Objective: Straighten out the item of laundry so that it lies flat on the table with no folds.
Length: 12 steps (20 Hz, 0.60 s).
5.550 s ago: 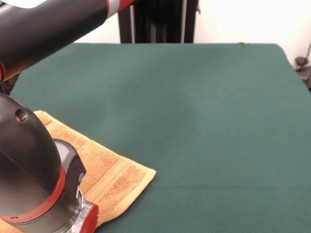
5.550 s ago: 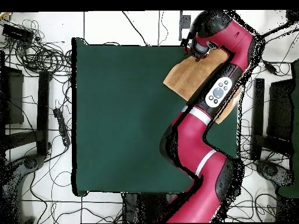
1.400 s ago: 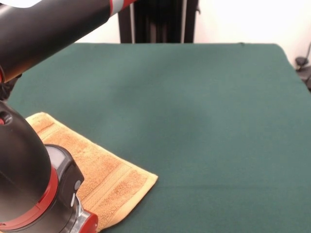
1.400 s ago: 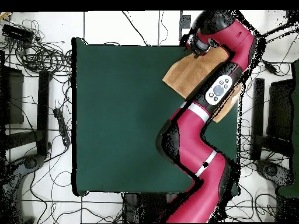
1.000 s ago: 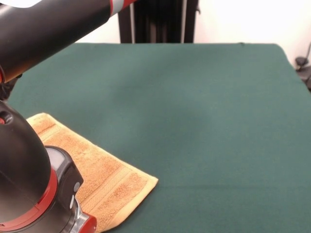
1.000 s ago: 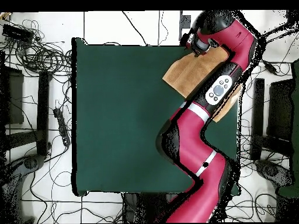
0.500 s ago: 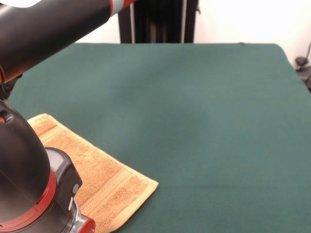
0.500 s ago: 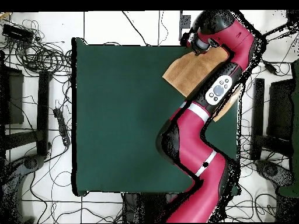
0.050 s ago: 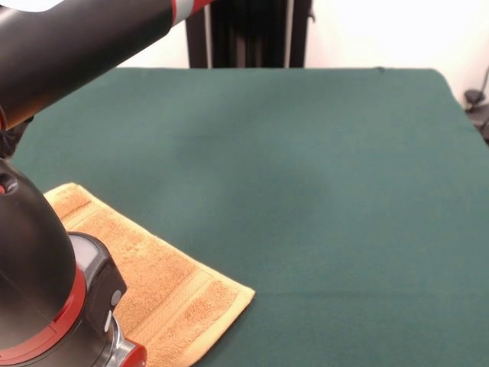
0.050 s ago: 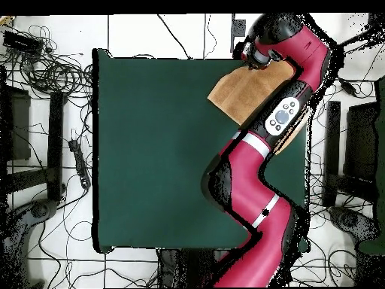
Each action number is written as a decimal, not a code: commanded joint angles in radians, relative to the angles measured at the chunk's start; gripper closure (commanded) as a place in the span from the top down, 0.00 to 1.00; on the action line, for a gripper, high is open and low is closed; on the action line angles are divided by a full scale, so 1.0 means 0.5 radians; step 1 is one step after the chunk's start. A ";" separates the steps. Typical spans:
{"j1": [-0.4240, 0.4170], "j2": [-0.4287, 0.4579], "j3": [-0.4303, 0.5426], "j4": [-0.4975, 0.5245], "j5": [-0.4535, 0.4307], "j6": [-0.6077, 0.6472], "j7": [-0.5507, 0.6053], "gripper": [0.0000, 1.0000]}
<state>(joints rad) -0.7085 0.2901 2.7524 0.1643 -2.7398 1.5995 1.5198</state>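
The towel (image 9: 157,294) has slid slightly along the surface (image 9: 321,191) beside the arm (image 10: 259,154), suggesting dragging that has now stopped; the hand's grip cannot be told.

The arm (image 9: 46,267) is covering much of the towel (image 9: 153,275) in both views. The arm's wrist housing is concealing the pincer; its state is not showing.

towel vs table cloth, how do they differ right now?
Colour: the towel is orange-tan; the table is dark green.
Texture: the towel has ribbed bands near its end; the table looks plain.
Extent: the towel covers one corner area, partly under the arm; the table is far larger.
Both lie flat where visible.
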 commanded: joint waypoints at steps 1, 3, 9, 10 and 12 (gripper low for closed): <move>0.098 0.063 -0.117 -0.216 -0.027 -0.203 -0.354 0.00; 0.097 0.065 -0.117 -0.217 -0.021 -0.199 -0.361 0.00; 0.096 0.065 -0.128 -0.214 -0.016 -0.186 -0.352 0.00; 0.096 0.065 -0.127 -0.214 -0.017 -0.180 -0.348 0.00; 0.097 0.064 -0.126 -0.214 -0.021 -0.176 -0.352 0.00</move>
<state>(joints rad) -0.7088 0.2903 2.7524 0.1645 -2.7382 1.5990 1.5198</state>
